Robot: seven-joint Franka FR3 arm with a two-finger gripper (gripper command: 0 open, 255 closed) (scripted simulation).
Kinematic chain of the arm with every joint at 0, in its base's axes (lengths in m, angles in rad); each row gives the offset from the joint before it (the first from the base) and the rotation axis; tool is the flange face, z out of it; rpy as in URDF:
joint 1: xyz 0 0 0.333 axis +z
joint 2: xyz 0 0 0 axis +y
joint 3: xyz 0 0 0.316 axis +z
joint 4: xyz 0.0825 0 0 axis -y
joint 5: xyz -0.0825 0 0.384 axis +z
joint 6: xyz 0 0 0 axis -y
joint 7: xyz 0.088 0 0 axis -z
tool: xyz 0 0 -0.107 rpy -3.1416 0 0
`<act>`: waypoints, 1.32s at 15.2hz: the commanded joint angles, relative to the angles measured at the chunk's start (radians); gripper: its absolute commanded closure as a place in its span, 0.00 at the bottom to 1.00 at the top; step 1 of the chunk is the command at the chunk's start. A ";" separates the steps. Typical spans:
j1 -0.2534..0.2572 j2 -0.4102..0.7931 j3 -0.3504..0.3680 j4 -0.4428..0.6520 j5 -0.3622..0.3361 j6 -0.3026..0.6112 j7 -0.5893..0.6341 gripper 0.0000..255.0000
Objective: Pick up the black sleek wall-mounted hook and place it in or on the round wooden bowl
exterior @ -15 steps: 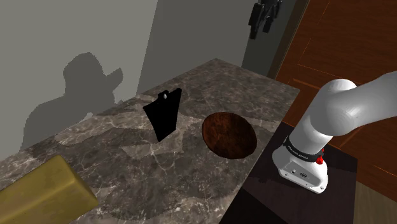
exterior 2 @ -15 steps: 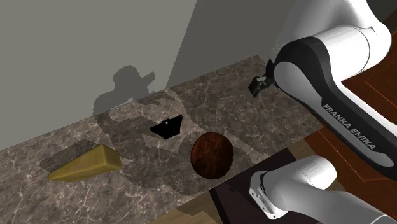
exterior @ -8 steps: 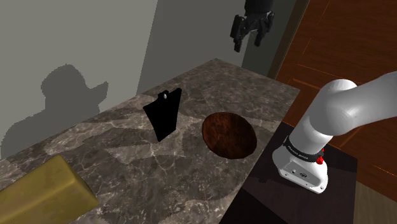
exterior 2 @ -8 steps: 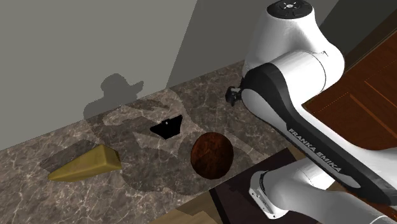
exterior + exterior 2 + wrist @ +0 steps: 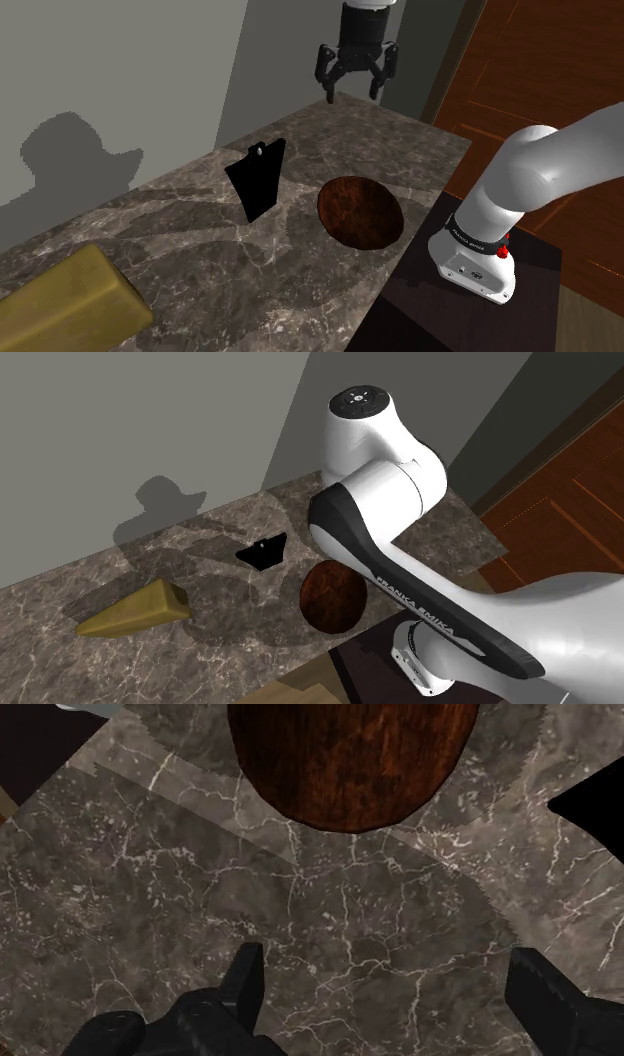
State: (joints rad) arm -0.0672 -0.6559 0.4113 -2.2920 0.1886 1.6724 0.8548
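Yellow-brown, the block [image 5: 70,300] lies at the shoulder view's far left on the dark veined stone counter [image 5: 200,260], well apart from everything else. Next along is the hook [image 5: 256,182], a flat black plate with a small ring at its upper end. It rests on the counter, and I am not touching it. Whether it stands on edge or lies flat I cannot tell, as the two outside views read differently. My pincer [image 5: 353,90] hangs high over the counter's far end, in front of the grey wall [image 5: 120,60]. Its fingers point down and are spread wide, gripping nothing. Below it, just right of the hook and near but not touching it, sits the bowl [image 5: 360,212], round with reddish-brown wood grain. Further right my white arm rises from the dark stand [image 5: 420,310], with a brown wooden door [image 5: 550,60] behind. In the wrist view my two fingers stand far apart over bare stone, the bowl beyond them.
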 commanded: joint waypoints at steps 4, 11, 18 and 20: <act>-0.059 0.137 0.143 0.083 0.036 0.071 0.277 0.00; -0.160 0.392 0.339 0.252 -0.028 0.160 0.659 0.00; -0.157 0.408 0.352 0.170 -0.032 0.256 0.664 0.00; -0.157 0.410 0.353 0.164 -0.032 0.263 0.665 0.00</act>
State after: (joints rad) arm -0.2242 -0.2460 0.7644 -2.1212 0.1559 1.9282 1.5208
